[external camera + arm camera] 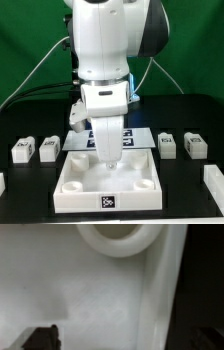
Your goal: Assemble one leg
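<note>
The large white square panel (75, 180) with round corner sockets lies at the front of the black table. My gripper (108, 163) points straight down, low over the panel's back wall. Four small white legs with marker tags stand beside it: two on the exterior view's left (22, 150) (48, 148) and two on its right (168, 144) (194, 145). In the wrist view my gripper (125, 341) is open and empty, one dark fingertip (42, 339) over the panel's flat face (90, 291). A round socket (120, 238) and the panel's back wall (160, 297) show there.
The marker board (128, 135) lies flat behind the panel, partly hidden by the arm. More white parts poke in at the exterior view's right edge (213, 185) and left edge (2, 183). Cables hang behind the arm.
</note>
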You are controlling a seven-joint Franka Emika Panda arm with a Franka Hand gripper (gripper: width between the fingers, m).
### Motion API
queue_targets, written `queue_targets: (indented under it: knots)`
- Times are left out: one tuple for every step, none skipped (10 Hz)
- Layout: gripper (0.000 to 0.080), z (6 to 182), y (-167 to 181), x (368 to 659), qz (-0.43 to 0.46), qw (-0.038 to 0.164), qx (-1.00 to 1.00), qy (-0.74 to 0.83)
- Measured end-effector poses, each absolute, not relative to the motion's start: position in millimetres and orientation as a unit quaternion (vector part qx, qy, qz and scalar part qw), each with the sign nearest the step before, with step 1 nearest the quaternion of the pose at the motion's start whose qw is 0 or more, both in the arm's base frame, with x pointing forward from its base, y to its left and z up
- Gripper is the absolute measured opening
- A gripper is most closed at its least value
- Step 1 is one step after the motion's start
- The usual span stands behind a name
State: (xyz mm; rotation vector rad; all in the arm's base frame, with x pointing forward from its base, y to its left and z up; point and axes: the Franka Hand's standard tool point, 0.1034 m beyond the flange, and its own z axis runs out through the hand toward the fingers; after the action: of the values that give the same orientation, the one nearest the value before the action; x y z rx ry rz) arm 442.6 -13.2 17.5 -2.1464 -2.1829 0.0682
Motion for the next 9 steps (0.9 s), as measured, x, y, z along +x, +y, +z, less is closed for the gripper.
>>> queue_targets:
  knots:
    - [0.0650,17.6,-13.0,442.6,0.022,0.040,-0.701,-0.712]
    - [0.0650,17.6,-13.3,442.6,0.022,0.040,-0.701,-0.711]
    - [0.0560,17.5,-13.4,442.6,0.022,0.040,-0.701,-0.711]
    - [0.0366,17.5,-13.4,442.5,0.022,0.040,-0.701,-0.711]
    - [0.0228,17.5,-13.5,442.4,0.023,0.040,-0.701,-0.711]
    - [0.0228,17.5,-13.5,442.4,0.023,0.040,-0.701,-0.711]
    - [0.0094,17.5,-13.6,442.4,0.023,0.040,-0.702,-0.711]
    - [0.0057,17.7,-13.8,442.8,0.022,0.039,-0.702,-0.711]
    - [0.0057,17.7,-13.9,442.8,0.022,0.039,-0.702,-0.711]
